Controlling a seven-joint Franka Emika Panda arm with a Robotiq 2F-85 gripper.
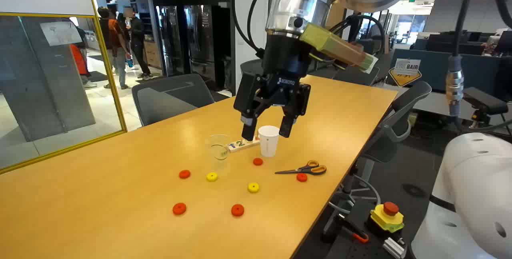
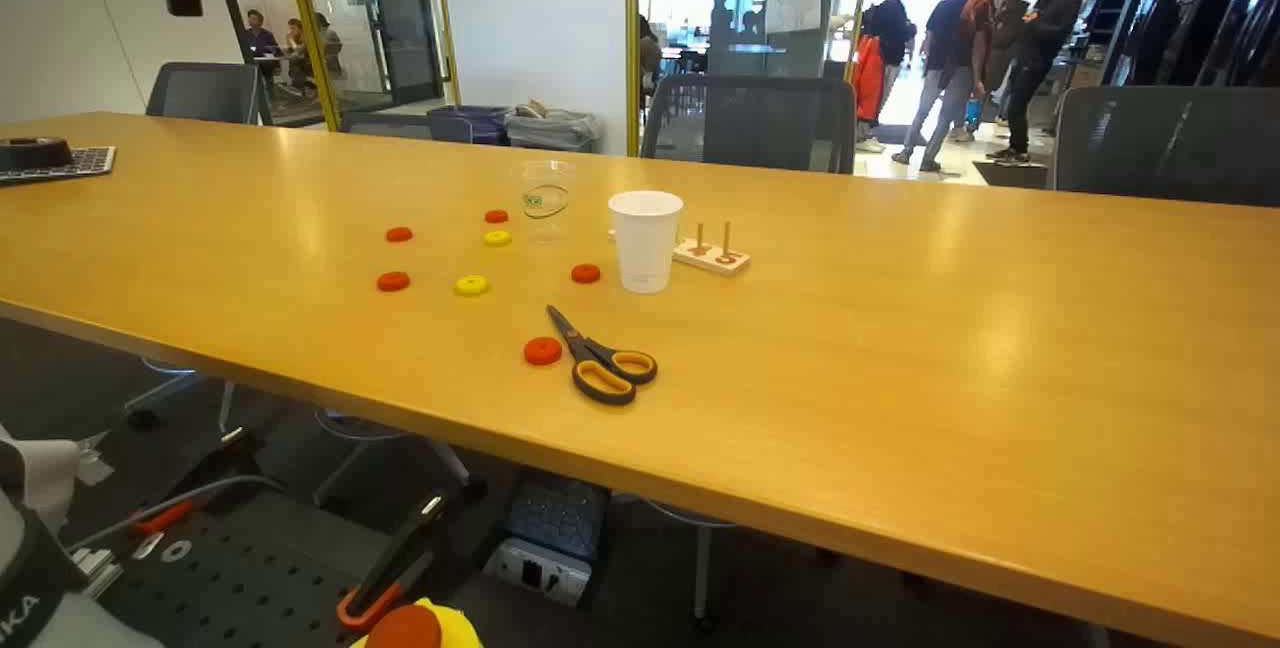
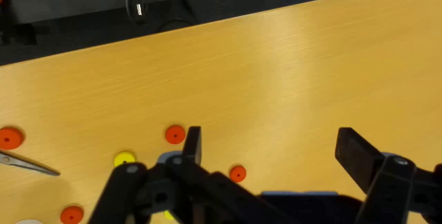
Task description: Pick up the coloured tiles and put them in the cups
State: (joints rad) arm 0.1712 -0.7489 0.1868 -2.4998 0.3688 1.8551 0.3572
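Several red tiles (image 1: 237,210) (image 2: 542,350) and two yellow tiles (image 1: 253,187) (image 2: 471,285) lie flat and scattered on the table. A white cup (image 1: 269,141) (image 2: 645,238) stands upright beside a red tile. A clear cup (image 1: 219,147) (image 2: 546,203) stands near a yellow tile. My gripper (image 1: 267,130) is open and empty, raised above the table. In the wrist view my gripper (image 3: 269,130) has a red tile on the table between its fingertips. There, a red tile (image 3: 175,134) shows just outside the left finger, another red tile (image 3: 238,174) lower down, and a yellow tile (image 3: 124,158) farther left.
Orange-handled scissors (image 1: 316,170) (image 2: 605,368) lie beside a red tile. A wooden number strip with pegs (image 1: 242,144) (image 2: 715,256) lies behind the white cup. A black object on a keyboard (image 2: 35,156) sits at the table's far end. Chairs (image 1: 172,97) stand round the table (image 1: 100,211).
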